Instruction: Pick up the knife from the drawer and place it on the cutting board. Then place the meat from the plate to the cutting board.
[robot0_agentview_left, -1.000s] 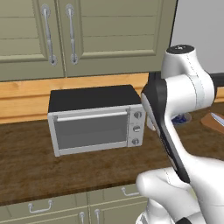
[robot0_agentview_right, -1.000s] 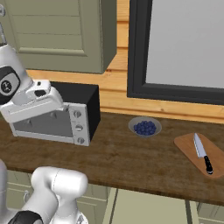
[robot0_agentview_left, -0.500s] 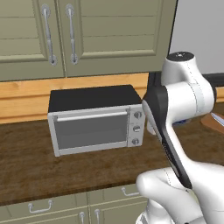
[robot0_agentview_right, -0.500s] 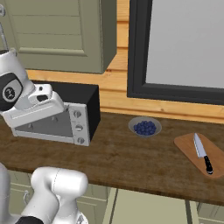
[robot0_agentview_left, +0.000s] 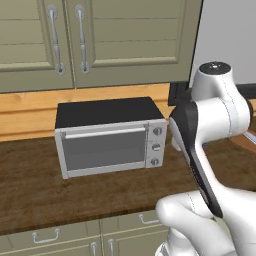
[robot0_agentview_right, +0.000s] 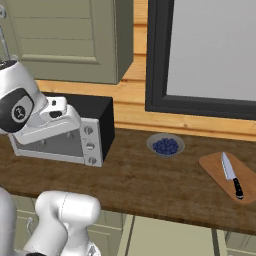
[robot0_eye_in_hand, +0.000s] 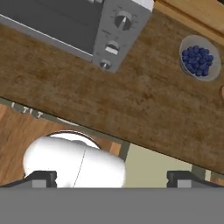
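Two small dark finger tips of the pincer (robot0_eye_in_hand: 112, 177) stand at the far corners of the hand view's lower edge, jaws spread wide, nothing between them. The white arm is folded high over the dark brown wooden bench (robot0_agentview_right: 145, 182): in the left base view its elbow rises right of the silver toaster oven with the black top (robot0_agentview_left: 107, 135), and in the right base view the forearm crosses in front of that oven's door. The hand looks steeply down onto the bench's front edge.

Below the pincer, in the hand view: the bench top, then its front lip running as a diagonal, pale cabinet fronts and a wood floor nearer the tips. The oven's knob panel lies ahead and left of the pincer. The small grey bowl of blue berries (robot0_eye_in_hand: 200, 58) lies ahead and to the right, well apart from the oven, with bare bench between them.

Farther right than the bowl, in the right base view, the flat light-brown wooden cutting board with rounded corners (robot0_agentview_right: 216, 170) sits near the bench's right end. The kitchen knife with the broad silver blade and black handle (robot0_agentview_right: 232, 175) lies on it, blade toward the wall and handle toward the front edge. Both are well apart from the pincer.

Open room: a wide bare stretch of bench from the oven's right side to the board, broken by the bowl alone. Olive-green upper cabinets (robot0_agentview_left: 90, 40) hang above the oven, a dark-framed window (robot0_agentview_right: 200, 55) behind the bowl.
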